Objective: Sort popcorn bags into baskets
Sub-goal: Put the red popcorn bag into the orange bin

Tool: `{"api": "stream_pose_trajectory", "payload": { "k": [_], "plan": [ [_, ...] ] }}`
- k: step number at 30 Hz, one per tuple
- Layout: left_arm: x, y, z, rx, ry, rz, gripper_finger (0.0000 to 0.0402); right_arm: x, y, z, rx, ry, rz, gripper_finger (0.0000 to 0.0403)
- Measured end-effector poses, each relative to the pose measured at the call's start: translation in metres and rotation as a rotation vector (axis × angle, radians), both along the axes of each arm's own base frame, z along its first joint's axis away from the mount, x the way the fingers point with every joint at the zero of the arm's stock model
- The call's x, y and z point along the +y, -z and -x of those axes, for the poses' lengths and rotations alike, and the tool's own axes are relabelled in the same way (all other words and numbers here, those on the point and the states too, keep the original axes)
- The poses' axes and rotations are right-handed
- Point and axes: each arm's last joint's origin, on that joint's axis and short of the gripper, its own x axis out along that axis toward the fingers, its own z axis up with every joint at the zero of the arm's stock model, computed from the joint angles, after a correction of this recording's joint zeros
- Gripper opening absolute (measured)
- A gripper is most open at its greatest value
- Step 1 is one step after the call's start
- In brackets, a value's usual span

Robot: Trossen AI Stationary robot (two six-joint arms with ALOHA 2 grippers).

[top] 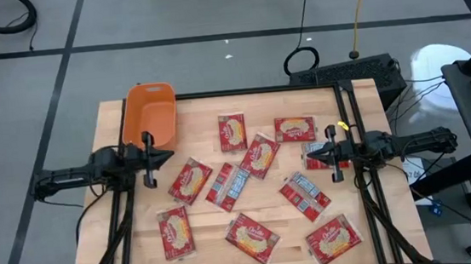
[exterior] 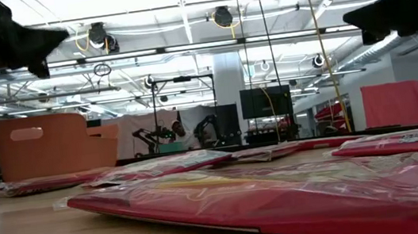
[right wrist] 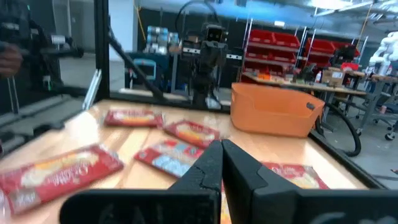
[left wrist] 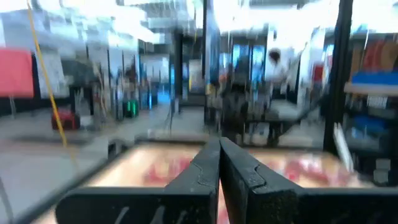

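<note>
Several red popcorn bags (top: pixel 260 155) lie flat and scattered over the wooden table; three of them (top: pixel 229 185) (top: pixel 303 193) show a silver-grey side. The orange basket (top: pixel 150 114) stands on the table's far left part, and the right wrist view also shows the basket (right wrist: pixel 277 111). My left gripper (top: pixel 172 157) is shut and hovers near the basket's near side, pointing right. My right gripper (top: pixel 307 154) is shut and hovers over a bag (top: pixel 317 164) at the table's right, pointing left. In the low view both grippers (exterior: pixel 63 33) (exterior: pixel 349 18) hang well above the bags (exterior: pixel 282 192).
A black frame rail (top: pixel 249 91) runs along the table's far edge, and rails (top: pixel 369 197) run down both sides. Bare wood (top: pixel 142 234) shows at the near left. Cables and a black box (top: pixel 346 73) lie on the floor beyond the far edge.
</note>
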Motion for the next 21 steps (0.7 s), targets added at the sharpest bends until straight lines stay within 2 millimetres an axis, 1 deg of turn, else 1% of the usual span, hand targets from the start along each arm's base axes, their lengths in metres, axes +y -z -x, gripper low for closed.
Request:
{"api": "stream_pose_trajectory", "payload": {
  "k": [2,4,7,10,12,16,21],
  "plan": [
    [-0.001,-0.007,0.001,-0.019,0.015,0.022,0.001,0.0,-0.003,0.0,-0.026,-0.001,-0.011,0.0],
    [-0.002,-0.013,0.001,0.008,0.037,0.052,0.001,0.0,-0.003,0.0,-0.027,-0.002,-0.03,0.0],
    [-0.004,-0.033,0.002,0.004,0.058,0.07,0.001,0.0,-0.003,0.0,-0.03,-0.005,-0.066,0.0],
    [-0.004,-0.062,0.002,-0.004,0.043,0.072,0.001,0.0,-0.003,0.0,-0.03,-0.008,-0.097,0.0],
    [-0.004,-0.084,0.001,0.007,0.03,0.069,0.001,0.0,-0.003,0.0,-0.03,-0.009,-0.11,0.0],
    [-0.004,-0.13,-0.002,0.102,0.027,0.055,0.001,0.0,-0.002,0.0,-0.019,-0.012,-0.164,0.0],
    [-0.007,-0.18,-0.008,0.239,0.054,0.036,0.001,0.0,0.0,-0.001,0.002,-0.013,-0.269,0.0]
  ]
}}
